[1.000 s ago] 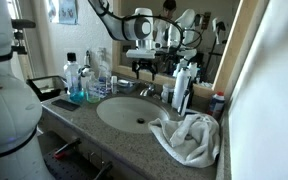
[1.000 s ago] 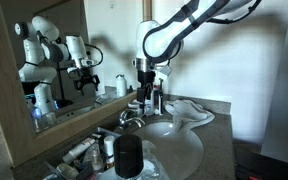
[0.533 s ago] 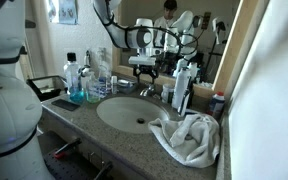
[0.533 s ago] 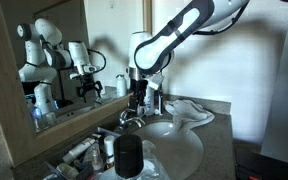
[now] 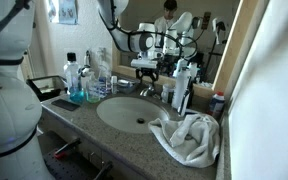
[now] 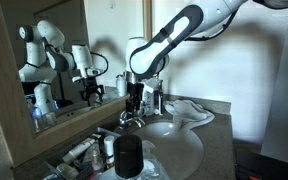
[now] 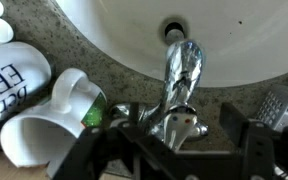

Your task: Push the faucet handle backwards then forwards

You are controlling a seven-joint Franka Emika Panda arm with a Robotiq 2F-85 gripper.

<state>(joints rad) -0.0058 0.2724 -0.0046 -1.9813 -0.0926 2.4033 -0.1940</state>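
Observation:
The faucet handle [image 7: 178, 124] is a short chrome lever with a red and a blue dot, topping the small tap whose spout [image 7: 183, 62] reaches over the white basin [image 7: 246, 48]. My gripper [image 7: 172, 152] is open, with one dark finger on each side of the handle and neither visibly touching it. In both exterior views the gripper [image 5: 147, 68] [image 6: 134, 98] hangs just above the tap [image 5: 145, 91] [image 6: 130, 118] at the back of the basin [image 5: 114, 116] [image 6: 180, 150].
Tall white pump bottles [image 5: 181, 86] stand close beside the tap. A crumpled white towel [image 5: 189, 138] lies on the counter. Blue and clear bottles [image 5: 75, 80] stand at the other side. A black bottle cap [image 6: 129, 156] is near the camera. The mirror is right behind the tap.
My gripper has moved toward the mirror and come lower, ending over the tap. The handle and the other things have not moved.

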